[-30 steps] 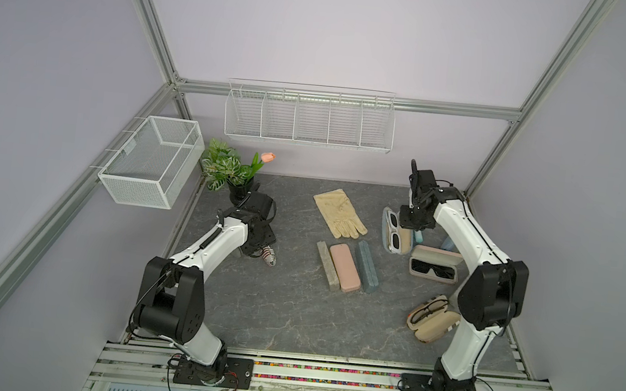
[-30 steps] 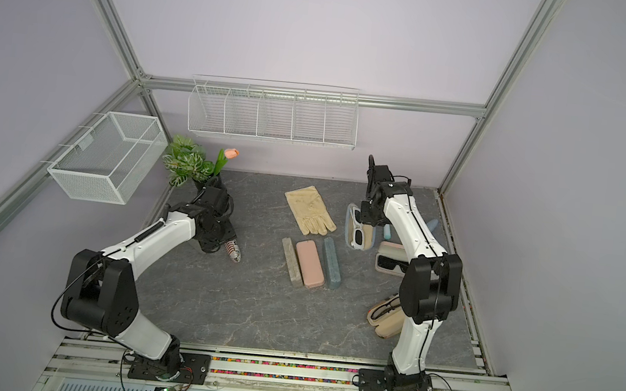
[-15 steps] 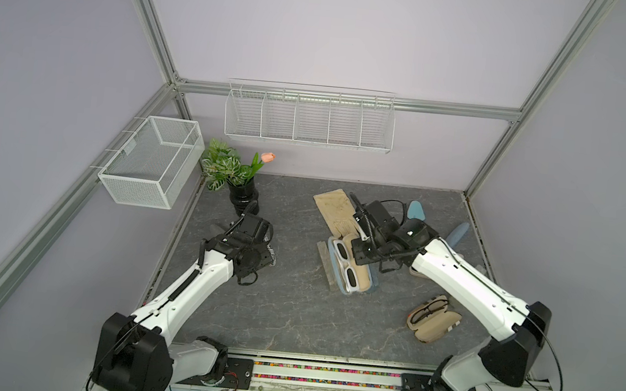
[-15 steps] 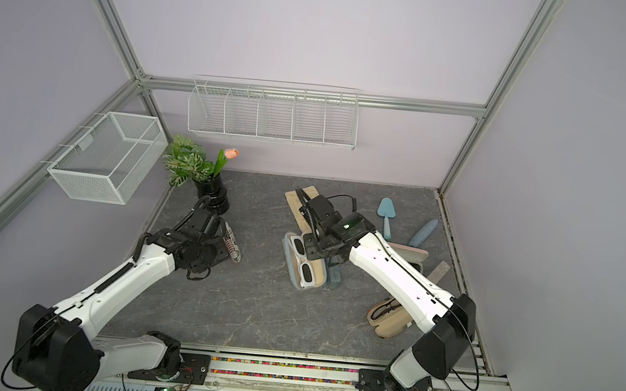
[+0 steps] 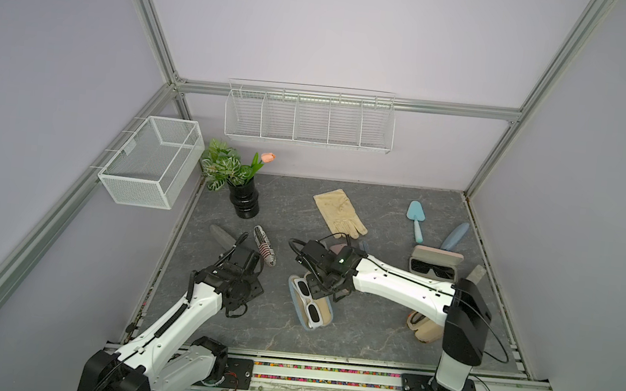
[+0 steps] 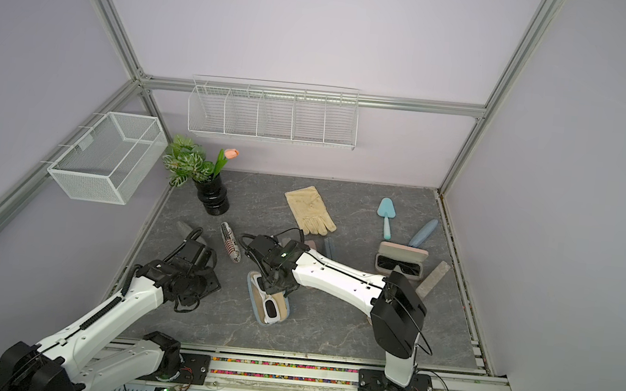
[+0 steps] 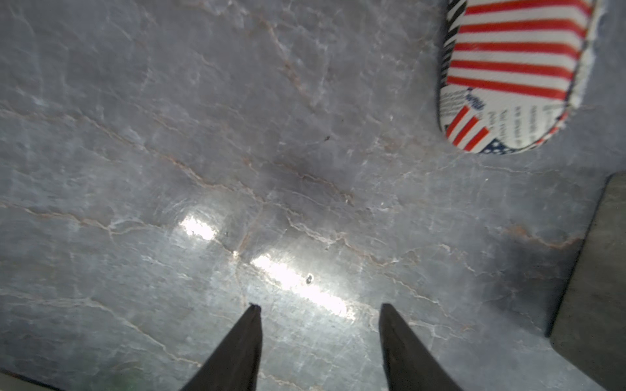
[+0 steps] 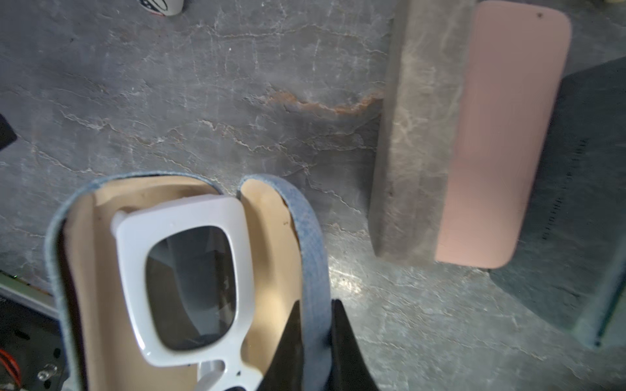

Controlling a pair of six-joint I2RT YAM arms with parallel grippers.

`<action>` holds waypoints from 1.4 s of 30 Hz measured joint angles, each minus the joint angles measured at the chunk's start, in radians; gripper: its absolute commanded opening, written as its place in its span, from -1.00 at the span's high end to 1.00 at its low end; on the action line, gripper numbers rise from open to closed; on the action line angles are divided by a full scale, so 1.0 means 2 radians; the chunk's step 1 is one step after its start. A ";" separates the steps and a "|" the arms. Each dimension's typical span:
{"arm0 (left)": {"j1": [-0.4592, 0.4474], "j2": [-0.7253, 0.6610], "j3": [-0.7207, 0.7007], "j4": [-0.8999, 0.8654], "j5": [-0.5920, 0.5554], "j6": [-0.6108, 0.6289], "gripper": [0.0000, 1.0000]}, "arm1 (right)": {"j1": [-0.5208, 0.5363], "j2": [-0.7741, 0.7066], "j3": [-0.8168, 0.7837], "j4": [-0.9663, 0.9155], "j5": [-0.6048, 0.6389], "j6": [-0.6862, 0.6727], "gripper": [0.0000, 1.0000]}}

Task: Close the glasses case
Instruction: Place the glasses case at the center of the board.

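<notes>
One seemingly light, stiff glasses case: right hand pinches its thin lid rim; left hand gapes empty.

Bare tabletop lies open between the left gripper and the glasses case. The right arm crosses over the case's far end; a grey block and pink case apparently crowd just beyond it.

No readable text; flag-print case lettering (blurred).
</notes>
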 measured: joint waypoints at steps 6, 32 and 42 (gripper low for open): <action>-0.002 0.005 -0.011 0.012 0.011 -0.005 -0.14 | 0.003 0.048 0.005 0.019 0.001 0.014 0.84; -0.011 0.023 -0.011 0.043 0.027 -0.006 -0.11 | 0.003 0.101 0.062 0.027 0.002 0.032 0.24; -0.052 0.046 -0.012 0.061 0.031 -0.024 0.40 | 0.003 0.066 0.062 0.011 0.003 0.021 0.04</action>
